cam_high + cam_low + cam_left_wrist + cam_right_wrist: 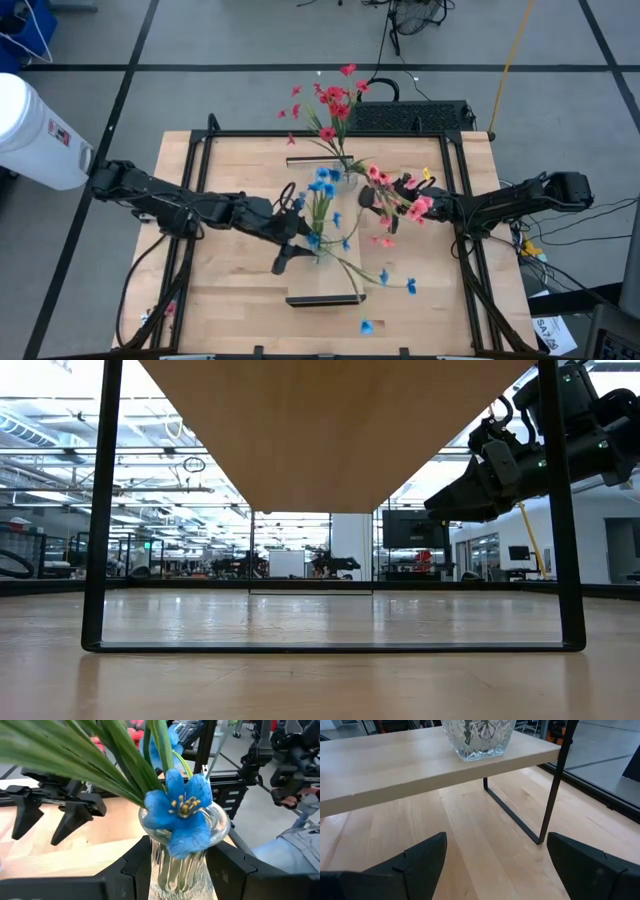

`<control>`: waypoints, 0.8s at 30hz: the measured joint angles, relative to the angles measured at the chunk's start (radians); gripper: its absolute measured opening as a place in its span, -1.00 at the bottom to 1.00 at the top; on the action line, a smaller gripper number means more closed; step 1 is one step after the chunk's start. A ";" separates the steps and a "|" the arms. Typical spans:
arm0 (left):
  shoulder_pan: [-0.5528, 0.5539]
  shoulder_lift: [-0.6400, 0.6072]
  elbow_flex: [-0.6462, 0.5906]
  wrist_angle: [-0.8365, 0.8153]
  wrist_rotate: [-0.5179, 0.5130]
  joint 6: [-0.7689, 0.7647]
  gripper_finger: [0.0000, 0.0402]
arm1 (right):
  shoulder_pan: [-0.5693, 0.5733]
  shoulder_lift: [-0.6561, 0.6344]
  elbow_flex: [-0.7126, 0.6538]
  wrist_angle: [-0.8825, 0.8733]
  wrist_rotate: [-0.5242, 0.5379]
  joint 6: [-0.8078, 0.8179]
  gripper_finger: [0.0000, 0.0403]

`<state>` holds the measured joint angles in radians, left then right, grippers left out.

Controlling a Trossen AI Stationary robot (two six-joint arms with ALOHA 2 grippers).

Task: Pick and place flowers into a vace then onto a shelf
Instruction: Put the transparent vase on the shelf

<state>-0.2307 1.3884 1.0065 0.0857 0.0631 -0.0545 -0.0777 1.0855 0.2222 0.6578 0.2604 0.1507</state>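
A clear ribbed glass vase (182, 860) holds blue flowers (182, 812) with long green leaves. In the high view this vase (320, 238) is over the middle of the pale shelf (335, 278). My left gripper (305, 235) is shut on it. A second cut-glass vase (477, 737) stands on the shelf's top near its far end and holds red-pink flowers (335, 100). One pink spray (405, 200) droops over my right arm. My right gripper (495, 855) is open beside the shelf and holds nothing. My left gripper pinches the blue-flower vase between its two fingers (130, 867), one on each side of the ribbed body (172, 870) just below the flared rim. The fingers come in level from the table's left. The vase is upright; its base is out of view.
The shelf is a raised board on thin black legs (552, 785), seen from beneath in the low view (340, 430). Blue and pink blossoms (385, 275) hang out on their stems right of the shelf. A black box (410, 115) sits at the far edge.
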 joint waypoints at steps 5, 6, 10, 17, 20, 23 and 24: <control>-0.001 0.000 0.000 -0.003 0.001 -0.005 -0.21 | 0.000 0.000 0.000 0.002 0.000 -0.005 0.66; -0.002 0.000 0.000 -0.003 0.000 -0.005 -0.21 | 0.000 0.000 0.000 0.003 0.000 -0.006 0.66; -0.015 0.000 0.000 -0.003 -0.005 -0.003 -0.12 | 0.000 0.000 0.000 0.003 0.000 -0.005 0.66; -0.028 0.013 0.001 0.001 -0.043 -0.007 -0.10 | 0.000 0.000 0.000 0.003 0.000 -0.005 0.66; -0.026 0.028 0.002 0.010 -0.052 -0.011 -0.14 | 0.000 0.000 0.000 0.003 0.000 -0.004 0.66; -0.028 0.030 0.002 0.012 -0.067 -0.015 -0.09 | 0.000 0.000 0.000 0.003 0.000 -0.003 0.66; -0.029 0.029 0.002 0.016 -0.068 -0.016 -0.05 | 0.000 0.000 0.000 0.003 0.000 -0.002 0.66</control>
<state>-0.2596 1.4178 1.0088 0.1021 -0.0044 -0.0703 -0.0776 1.0855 0.2222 0.6613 0.2604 0.1482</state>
